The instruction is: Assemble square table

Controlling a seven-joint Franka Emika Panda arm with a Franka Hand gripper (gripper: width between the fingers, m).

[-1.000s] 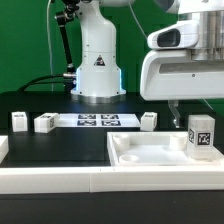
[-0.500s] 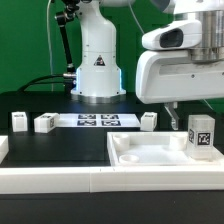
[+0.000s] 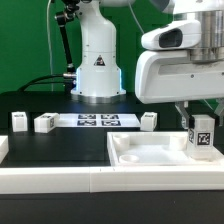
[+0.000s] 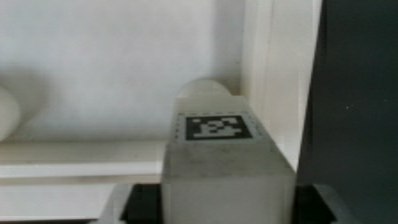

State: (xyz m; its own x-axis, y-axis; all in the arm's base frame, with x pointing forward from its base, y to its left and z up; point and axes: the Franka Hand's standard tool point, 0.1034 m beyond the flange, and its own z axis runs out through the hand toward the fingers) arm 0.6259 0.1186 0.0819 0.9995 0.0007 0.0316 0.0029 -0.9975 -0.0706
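At the exterior view's left, two small white plastic leg blocks (image 3: 18, 122) (image 3: 44, 124) stand side by side on the black surface (image 3: 60, 148), well apart from the rest. Next comes the marker board (image 3: 95, 120), lying flat in front of the arm's white base (image 3: 97, 60). Just beyond it stands a third small white leg block (image 3: 148, 120), near the far edge of the white square tray-like plastic top (image 3: 130, 160). This top lies flat, rim up, over towards the exterior view's right.

On the right-hand part of that tray, close to its raised rim, stands the fourth white leg block (image 3: 201, 137). It is upright, with its black-and-white square tag facing forward. The hand (image 3: 200, 120) hangs straight over it, one finger (image 3: 184, 118) lying against the block's side.

In the wrist view the same block (image 4: 217, 160) fills the space within the hand (image 4: 217, 200). The dark fingers (image 4: 128, 203) sit tight on both of its flanks with no gap showing, so the hand is clamped on this leg, and the leg's foot is on the tray.
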